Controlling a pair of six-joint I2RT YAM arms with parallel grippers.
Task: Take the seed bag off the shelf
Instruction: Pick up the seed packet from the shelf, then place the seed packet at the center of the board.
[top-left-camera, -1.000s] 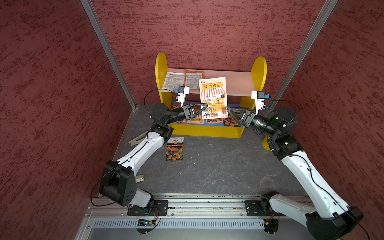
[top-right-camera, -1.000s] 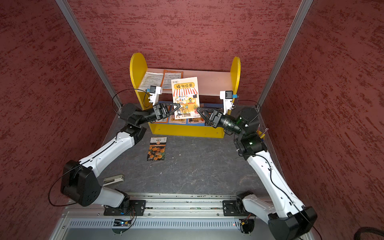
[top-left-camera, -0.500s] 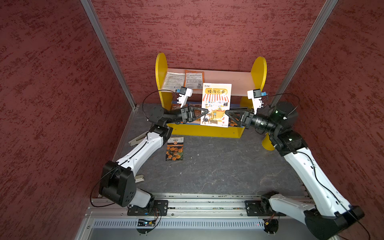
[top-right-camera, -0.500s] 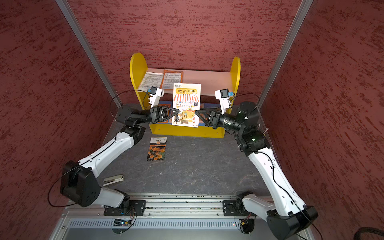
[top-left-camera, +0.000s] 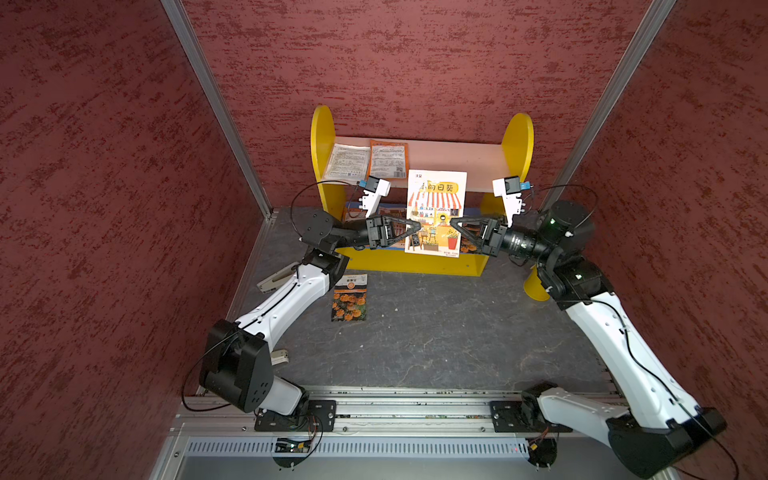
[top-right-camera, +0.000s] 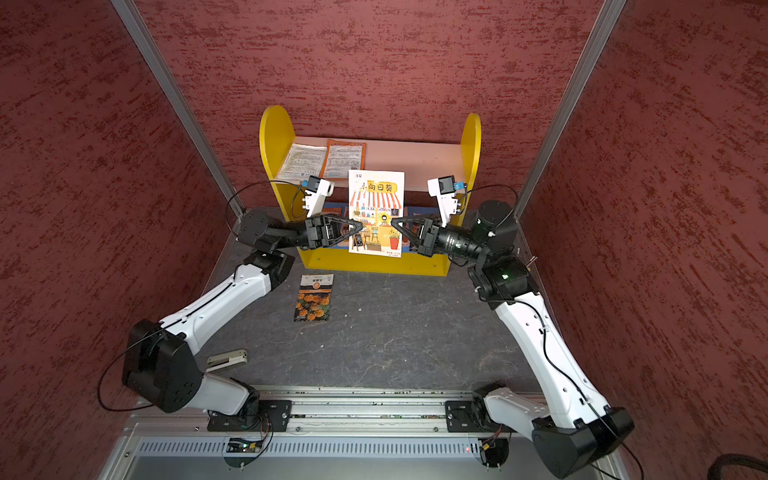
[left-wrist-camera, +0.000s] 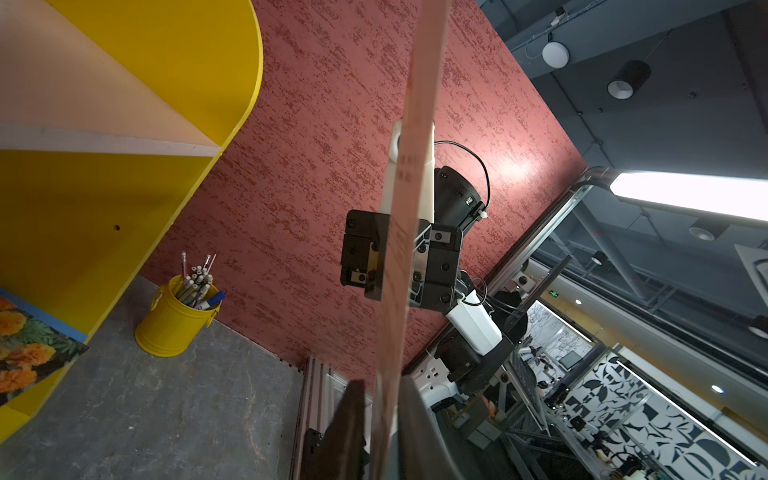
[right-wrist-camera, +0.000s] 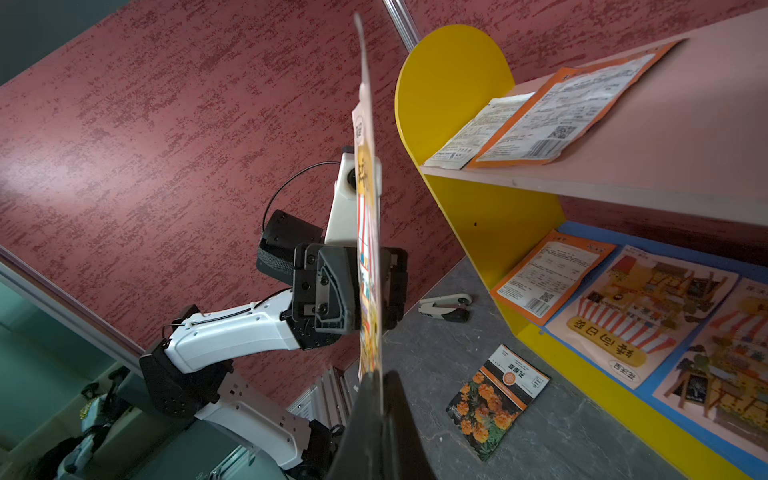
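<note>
Orange-and-white seed bag (top-left-camera: 435, 199) upright in the air before the shelf (top-left-camera: 516, 141), off its boards, above the table (top-left-camera: 436, 345). Clenched at its right edge in the right pincer (top-left-camera: 451, 222); flanked at the left edge by the left pincer (top-left-camera: 419, 227), jaws slightly parted around it.

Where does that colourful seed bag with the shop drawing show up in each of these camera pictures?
A top view: seed bag upright at centre, in front of the shelf.
A top view: seed bag likewise at centre, before the shelf.
Left wrist: seed bag edge-on, a thin strip running through the middle.
Right wrist: edge-on strip near the middle, shelf beside it.
Shared landmark: the yellow-sided shelf, in all four.
</note>
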